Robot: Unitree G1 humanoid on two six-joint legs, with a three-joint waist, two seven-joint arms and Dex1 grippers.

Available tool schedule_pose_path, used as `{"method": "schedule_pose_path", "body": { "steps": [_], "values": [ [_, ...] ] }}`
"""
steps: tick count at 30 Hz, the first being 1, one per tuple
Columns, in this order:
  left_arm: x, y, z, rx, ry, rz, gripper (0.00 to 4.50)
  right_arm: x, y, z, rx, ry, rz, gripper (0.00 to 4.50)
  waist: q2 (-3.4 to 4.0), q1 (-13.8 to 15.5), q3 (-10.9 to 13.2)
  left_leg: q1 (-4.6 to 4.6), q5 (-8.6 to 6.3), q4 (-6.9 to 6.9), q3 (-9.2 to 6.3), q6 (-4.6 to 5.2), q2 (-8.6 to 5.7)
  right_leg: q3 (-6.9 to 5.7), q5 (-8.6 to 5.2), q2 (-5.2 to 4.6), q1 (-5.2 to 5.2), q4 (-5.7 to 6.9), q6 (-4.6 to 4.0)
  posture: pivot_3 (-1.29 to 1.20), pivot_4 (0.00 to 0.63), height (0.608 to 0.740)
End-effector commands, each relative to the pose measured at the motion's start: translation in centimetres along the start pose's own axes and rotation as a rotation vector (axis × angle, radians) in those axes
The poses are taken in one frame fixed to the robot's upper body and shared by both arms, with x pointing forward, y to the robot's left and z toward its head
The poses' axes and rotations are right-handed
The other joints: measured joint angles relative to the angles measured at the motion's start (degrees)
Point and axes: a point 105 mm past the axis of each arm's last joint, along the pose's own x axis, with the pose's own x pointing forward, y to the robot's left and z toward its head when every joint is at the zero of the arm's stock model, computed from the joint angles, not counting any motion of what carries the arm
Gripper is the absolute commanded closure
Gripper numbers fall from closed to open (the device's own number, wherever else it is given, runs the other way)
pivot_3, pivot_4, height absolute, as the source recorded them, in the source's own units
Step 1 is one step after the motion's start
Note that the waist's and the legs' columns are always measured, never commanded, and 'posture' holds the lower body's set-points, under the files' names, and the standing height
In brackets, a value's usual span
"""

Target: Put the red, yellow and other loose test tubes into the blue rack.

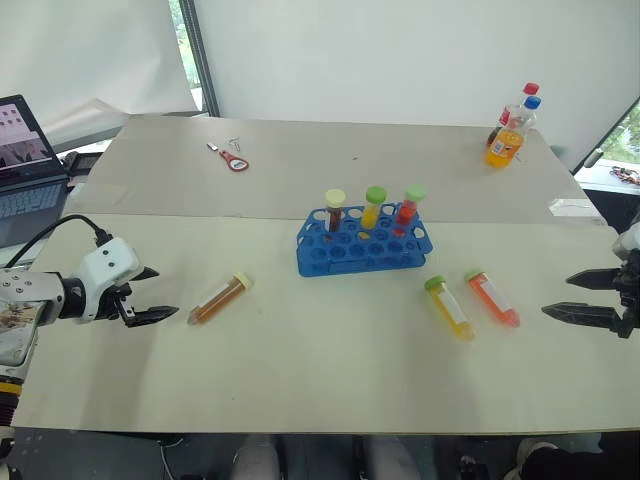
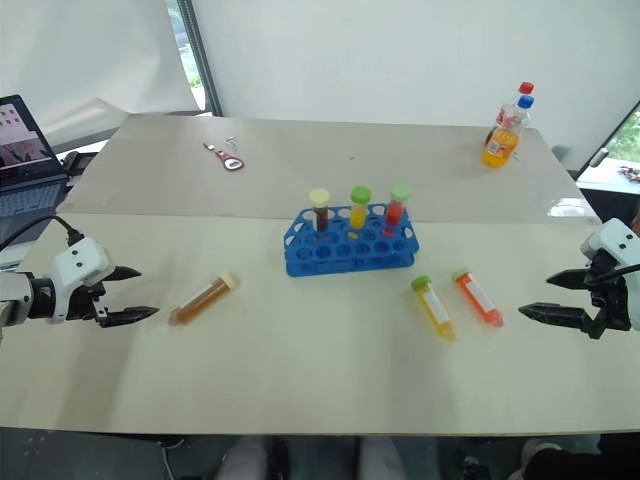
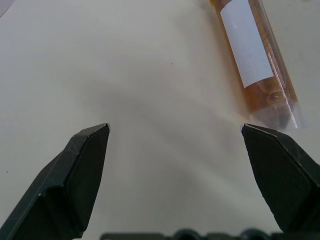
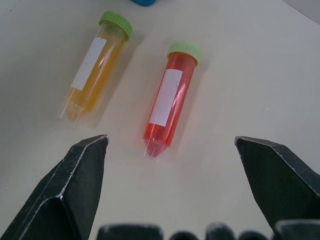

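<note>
Right wrist view showed the right gripper (image 4: 170,145) with fingers spread over the red tube (image 4: 167,100) lying beside the yellow tube (image 4: 95,65) on the table (image 1: 330,350), near the blue rack (image 1: 362,248), so a careless closing might have nudged its neighbour rolling.

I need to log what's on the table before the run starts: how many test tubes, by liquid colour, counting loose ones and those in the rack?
Amber-brown: 2, one loose, one in the blue rack at.
Yellow: 2, one loose, one racked.
Orange-red: 2, one loose, one racked.
Total: 6 tubes.
</note>
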Motion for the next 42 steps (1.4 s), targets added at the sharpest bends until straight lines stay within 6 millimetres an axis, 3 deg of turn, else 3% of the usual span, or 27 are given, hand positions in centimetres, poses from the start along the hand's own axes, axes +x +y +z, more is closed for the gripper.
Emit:
{"method": "schedule_pose_path", "body": {
  "steps": [1,4,11,14,16,20,26,33,42],
  "values": [
    [-1.0,0.9,0.8,0.02,-0.014,0.034,0.04,-0.5,-0.3,0.9,-0.035,-0.03,-0.024,0.0,0.0,0.0,0.0,0.0,0.0,0.0,0.0,0.0,0.0,0.0,0.0,0.0,0.0,0.0,0.0,0.0,0.15,0.74],
    [-1.1,0.7,0.3,0.006,0.008,0.015,0.04,-0.5,-0.4,1.3,-0.038,-0.052,-0.03,0.0,0.0,-0.04,0.0,0.0,0.0,0.0,0.0,0.0,0.0,0.0,0.0,0.0,0.0,0.0,0.0,0.0,0.15,0.74],
    [-1.4,1.4,1.3,0.038,-0.071,0.055,0.04,-0.2,-0.5,2.3,-0.027,-0.123,-0.034,0.0,0.02,0.0,0.01,0.0,0.0,0.0,0.01,-0.01,0.0,0.0,0.0,0.0,0.0,0.0,0.0,0.0,0.15,0.74],
    [-0.8,1.2,3.8,0.066,-0.15,0.047,0.04,-0.2,-0.7,3.5,-0.01,-0.178,-0.044,0.0,0.04,0.0,0.02,0.0,0.02,0.0,0.0,-0.02,0.0,0.0,0.02,0.01,0.0,0.01,-0.02,0.0,0.15,0.74],
    [-0.1,0.0,6.3,0.093,-0.225,-0.008,0.04,0.0,-0.8,3.8,-0.011,-0.178,-0.047,0.0,0.05,0.27,0.03,-0.02,0.03,0.01,0.0,-0.04,-0.01,0.0,0.03,-0.01,0.01,0.01,-0.01,0.0,0.15,0.74],
    [1.1,-4.6,11.3,0.149,-0.368,-0.217,0.04,0.8,-1.1,4.4,0.003,-0.149,-0.067,0.0,0.04,0.27,0.03,-0.08,0.03,0.08,0.0,-0.04,-0.02,0.0,0.06,-0.01,0.02,0.0,0.05,0.0,0.15,0.74],
    [2.1,-10.0,15.6,0.264,-0.479,-0.448,0.04,3.4,-1.5,4.8,0.068,0.005,-0.089,0.0,0.09,-0.48,0.03,-0.05,0.05,0.1,-0.01,-0.08,-0.02,0.1,0.07,0.06,0.01,0.01,0.06,0.0,0.15,0.74],
    [2.8,-13.0,18.1,0.343,-0.571,-0.574,0.04,6.1,-1.0,4.6,0.161,0.122,-0.01,0.0,0.11,-0.33,0.03,-0.08,0.05,0.11,-0.07,-0.08,-0.07,0.17,0.07,0.11,0.01,-0.05,0.06,0.0,0.15,0.74],
    [3.6,-15.1,18.6,0.411,-0.611,-0.635,0.04,8.5,-1.3,3.1,0.157,0.267,0.025,0.0,0.11,0.02,0.03,-0.15,0.05,0.19,-0.07,-0.08,-0.09,0.2,0.08,0.1,0.01,-0.1,0.08,0.0,0.15,0.74]
  ]
}}
